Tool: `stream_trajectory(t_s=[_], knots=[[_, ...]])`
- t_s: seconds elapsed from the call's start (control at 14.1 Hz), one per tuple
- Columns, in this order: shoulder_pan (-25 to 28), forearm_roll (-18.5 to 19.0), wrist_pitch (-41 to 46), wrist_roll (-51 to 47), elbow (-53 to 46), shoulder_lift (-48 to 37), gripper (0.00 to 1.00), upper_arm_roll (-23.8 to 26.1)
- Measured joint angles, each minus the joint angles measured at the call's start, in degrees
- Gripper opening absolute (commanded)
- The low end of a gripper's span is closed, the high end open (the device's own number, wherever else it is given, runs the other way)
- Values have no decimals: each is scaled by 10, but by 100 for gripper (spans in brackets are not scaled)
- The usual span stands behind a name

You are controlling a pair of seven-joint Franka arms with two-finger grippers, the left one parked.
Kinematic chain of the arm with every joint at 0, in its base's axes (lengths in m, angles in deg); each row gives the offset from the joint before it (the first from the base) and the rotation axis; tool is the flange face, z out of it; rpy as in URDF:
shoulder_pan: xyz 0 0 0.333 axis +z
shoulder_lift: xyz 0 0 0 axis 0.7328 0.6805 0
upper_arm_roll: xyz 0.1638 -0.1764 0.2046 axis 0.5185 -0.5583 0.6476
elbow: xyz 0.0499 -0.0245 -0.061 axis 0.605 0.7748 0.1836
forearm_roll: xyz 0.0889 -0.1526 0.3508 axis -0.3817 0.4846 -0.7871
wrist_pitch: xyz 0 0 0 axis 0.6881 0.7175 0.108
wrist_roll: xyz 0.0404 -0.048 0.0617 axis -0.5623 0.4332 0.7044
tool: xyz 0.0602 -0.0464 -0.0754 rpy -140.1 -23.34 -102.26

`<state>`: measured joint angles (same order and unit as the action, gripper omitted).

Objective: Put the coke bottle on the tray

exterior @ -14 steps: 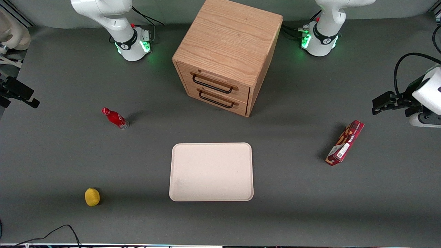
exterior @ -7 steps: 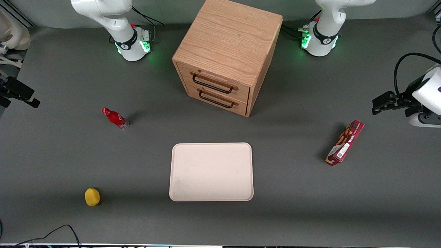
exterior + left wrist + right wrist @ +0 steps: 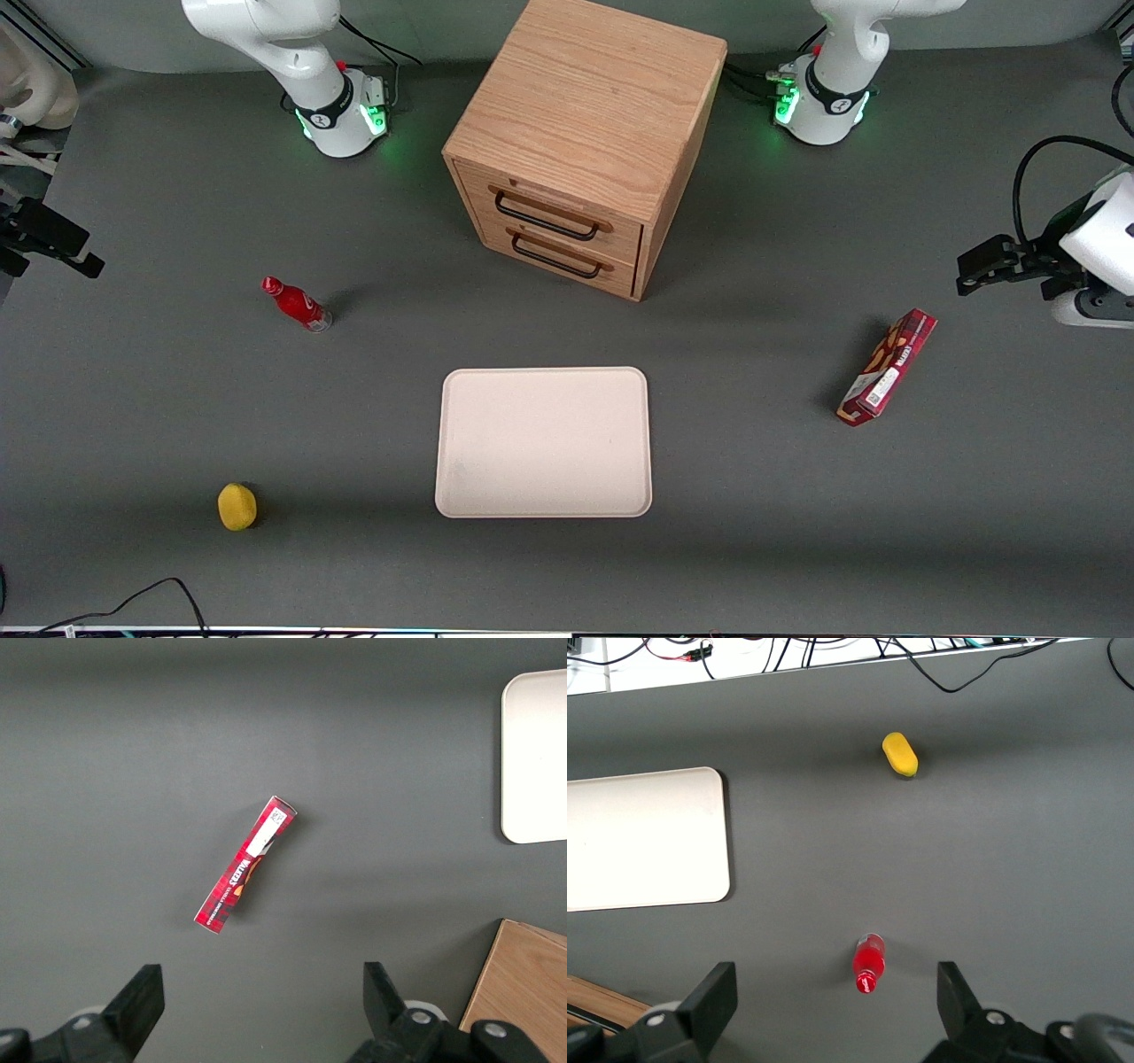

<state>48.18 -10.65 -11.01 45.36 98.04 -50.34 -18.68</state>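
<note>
The gripper (image 3: 837,1014) hangs wide open and empty high over the bottle (image 3: 297,305), which seems upright near the working arm's table edge. Descend centred, grip the body (not the cap). The tray (image 3: 543,441) waits mid-table.

A dark grey surface (image 3: 133,744) fills most of the left wrist view. The parked arm's gripper (image 3: 261,985) hangs above it, its two black fingers (image 3: 142,992) spread wide with nothing between them. Out ahead of the gap, clear of both fingers, a red snack box (image 3: 245,862) lies flat and slanted, its end with the white label pointing away from the gripper. Close beside one finger is a corner of a wooden cabinet (image 3: 523,979). Farther out from the gripper on that same side, part of the pale tray (image 3: 536,753) shows, with rounded corners and nothing on the visible portion.
</note>
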Motion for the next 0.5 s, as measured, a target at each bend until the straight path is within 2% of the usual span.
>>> stream_trajectory(t_s=[0.5], knots=[[0,0,6,0,2,10,100,0]])
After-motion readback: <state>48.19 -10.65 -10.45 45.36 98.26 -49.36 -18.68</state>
